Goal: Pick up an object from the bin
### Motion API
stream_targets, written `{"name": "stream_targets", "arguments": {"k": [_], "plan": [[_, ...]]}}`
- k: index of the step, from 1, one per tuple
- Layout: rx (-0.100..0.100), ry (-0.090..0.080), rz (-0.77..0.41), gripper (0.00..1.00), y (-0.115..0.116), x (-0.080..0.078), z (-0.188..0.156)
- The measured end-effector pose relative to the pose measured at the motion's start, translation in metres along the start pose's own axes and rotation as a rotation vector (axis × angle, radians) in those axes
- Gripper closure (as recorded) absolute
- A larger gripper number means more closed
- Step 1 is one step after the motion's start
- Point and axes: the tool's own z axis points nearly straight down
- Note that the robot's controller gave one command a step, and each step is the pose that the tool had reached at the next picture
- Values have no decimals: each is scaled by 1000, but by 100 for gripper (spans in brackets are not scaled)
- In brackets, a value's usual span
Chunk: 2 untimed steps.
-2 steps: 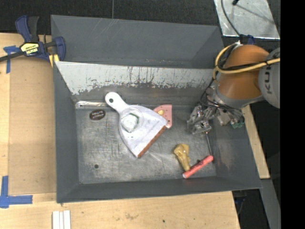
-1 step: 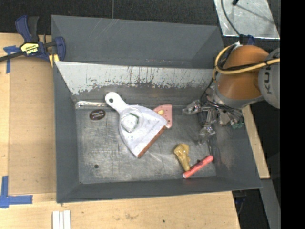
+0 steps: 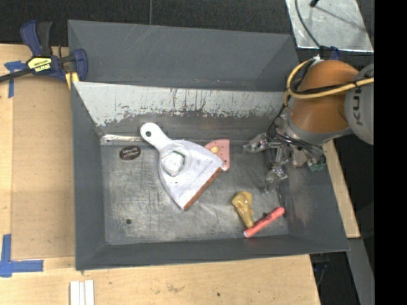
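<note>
Pink and slim, a marker-like stick [image 3: 264, 222] lies at a slant near the front wall of the grey metal bin [image 3: 191, 250], its left end just beside a small tan lump [image 3: 242, 207]. My gripper [image 3: 275, 174] hangs a little beyond them, over bare floor on the right side of the bin, close to the right wall [image 3: 316, 192]. I cannot tell whether it is apart or together, and I see nothing held in it. Those two small pieces are the things nearest me, and I judge either to be the likeliest pick.

To do it well, I would straddle the stick across its narrow width, near its middle, and come straight down. That should keep me off the lump at its left end.

Room is tight on my right and toward the front, where the sloping walls close in. Leftward the floor is open until the white dustpan [image 3: 184, 170], which lies flat mid-bin with its handle pointing to the far left. A pink flat piece [image 3: 219, 151] is tucked at its far edge. Farther left sits a small black disc [image 3: 130, 152], and behind it all rises the scuffed back wall [image 3: 191, 103]. Straight up looks like my clearest way out.
</note>
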Motion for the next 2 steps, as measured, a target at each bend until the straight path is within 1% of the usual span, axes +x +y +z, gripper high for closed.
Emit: {"name": "stream_targets", "arguments": {"k": [1,2], "plan": [[0,-2,-17,0,5,52,3],[-2,-3,67,0,-7,77,4]]}}
